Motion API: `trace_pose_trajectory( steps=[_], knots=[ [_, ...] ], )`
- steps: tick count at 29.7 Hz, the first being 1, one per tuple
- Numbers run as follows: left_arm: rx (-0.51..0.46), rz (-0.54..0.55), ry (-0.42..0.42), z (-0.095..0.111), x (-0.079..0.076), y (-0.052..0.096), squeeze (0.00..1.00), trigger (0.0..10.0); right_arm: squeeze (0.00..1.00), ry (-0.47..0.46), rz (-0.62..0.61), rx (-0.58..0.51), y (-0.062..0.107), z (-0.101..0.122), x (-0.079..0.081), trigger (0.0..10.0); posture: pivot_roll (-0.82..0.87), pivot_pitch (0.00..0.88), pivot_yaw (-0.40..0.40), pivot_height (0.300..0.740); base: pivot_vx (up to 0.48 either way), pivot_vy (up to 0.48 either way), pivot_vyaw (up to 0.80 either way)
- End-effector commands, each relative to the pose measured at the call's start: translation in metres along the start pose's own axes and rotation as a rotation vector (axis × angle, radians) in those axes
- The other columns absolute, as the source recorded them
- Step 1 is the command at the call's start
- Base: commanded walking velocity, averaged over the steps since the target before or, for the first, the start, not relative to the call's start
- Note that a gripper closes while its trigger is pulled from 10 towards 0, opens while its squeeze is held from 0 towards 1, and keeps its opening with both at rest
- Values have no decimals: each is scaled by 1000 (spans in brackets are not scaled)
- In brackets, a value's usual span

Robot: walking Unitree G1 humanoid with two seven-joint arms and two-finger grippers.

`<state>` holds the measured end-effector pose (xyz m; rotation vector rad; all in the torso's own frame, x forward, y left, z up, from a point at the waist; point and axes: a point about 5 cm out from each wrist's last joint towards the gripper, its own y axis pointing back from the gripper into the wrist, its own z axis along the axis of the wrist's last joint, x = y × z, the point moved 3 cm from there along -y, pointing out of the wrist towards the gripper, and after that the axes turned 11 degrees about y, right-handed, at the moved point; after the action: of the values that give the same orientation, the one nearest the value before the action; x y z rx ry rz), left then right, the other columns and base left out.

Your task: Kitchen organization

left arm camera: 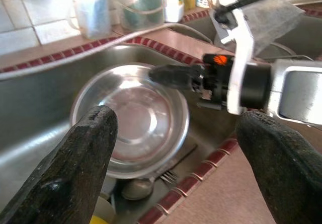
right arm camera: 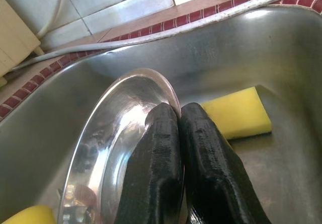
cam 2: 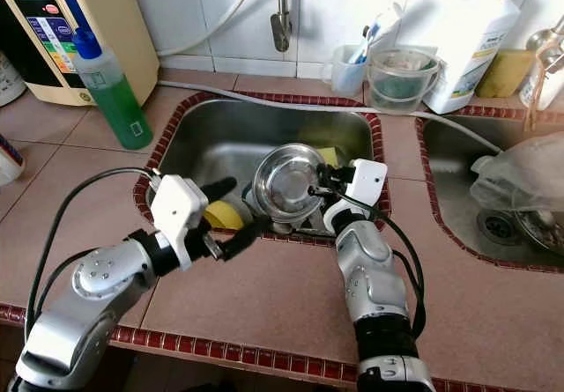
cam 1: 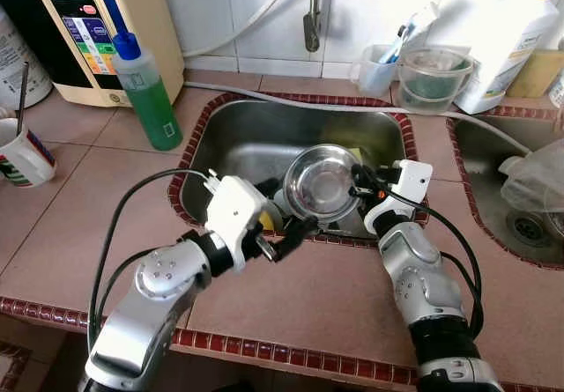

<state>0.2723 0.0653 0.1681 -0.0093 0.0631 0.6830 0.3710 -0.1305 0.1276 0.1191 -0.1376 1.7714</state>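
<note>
- Round, shiny stainless-steel bowl (cam 1: 321,182): in the stainless-steel sink basin (cam 1: 256,141), tilted up on edge, hollow side facing the left arm; polished, with a rolled rim.
- Right end effector (right arm camera: 178,116): at the bowl's right edge, its two black, grainy fingers pressed together and clamping the rim, one inside the bowl and one outside. Silver forearm reaches in over the sink's near edge.
- Left end effector (cam 2: 233,207): spread wide and holding nothing, just at the sink's near-left edge, pointed toward the bowl; arm bent at the elbow above the tabletop (cam 1: 115,207) of pinkish-brown tiles with dark red trim.
- Yellow rectangular sponge (right arm camera: 239,112): flat on the sink floor, behind the bowl.
- Metal fork and spoon (left arm camera: 146,183): under the bowl.
- Clear plastic bottle of green liquid, blue cap (cam 1: 146,92): upright, left of the sink; label too small to read.
- Cream appliance with coloured panel (cam 1: 97,31): back left; writing unreadable.
- White jug with yellow cap (cam 1: 502,40): back right.
</note>
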Motion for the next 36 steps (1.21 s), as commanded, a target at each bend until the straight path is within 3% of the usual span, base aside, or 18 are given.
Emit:
trace_pose_trajectory(
  steps=[1, 3, 4, 5, 28, 31, 36],
  knots=[
    [3, -21, -9, 1, -6, 1, 0, 10000, 0, -11, -4, 6, -2, 1, 1, 10000, -5, 165, 56, 740, 0, 0, 0],
    [6, -23, -8, 0, -7, 1, 0, 10000, 0, -13, -3, 6, -3, 2, 1, 10000, -6, 165, 56, 740, 0, 0, 0],
    [6, -22, -7, 0, -7, 1, 0, 10000, 600, -18, -1, 6, -3, 2, 1, 10000, -6, 165, 56, 740, 0, 0, 0],
    [5, -21, -7, 1, -7, 1, 0, 10000, 980, -26, 3, 5, -3, 2, 1, 10000, -6, 167, 57, 740, 0, 0, 0],
    [-7, 7, -13, 5, 3, 0, 0, 10000, 1000, -17, 23, -44, -6, 12, 5, 10000, -6, 165, 58, 740, 0, 0, 0],
    [-18, 48, 17, 5, 11, 0, 0, 10000, 1000, 18, 40, -80, -5, 18, 8, 10000, -8, 156, 57, 740, 0, 0, 0],
    [-86, 210, 103, 7, 41, 0, 0, 10000, 1000, 126, 45, -168, -2, 28, 15, 10000, -14, 118, 47, 740, 0, 0, 0]
  ],
)
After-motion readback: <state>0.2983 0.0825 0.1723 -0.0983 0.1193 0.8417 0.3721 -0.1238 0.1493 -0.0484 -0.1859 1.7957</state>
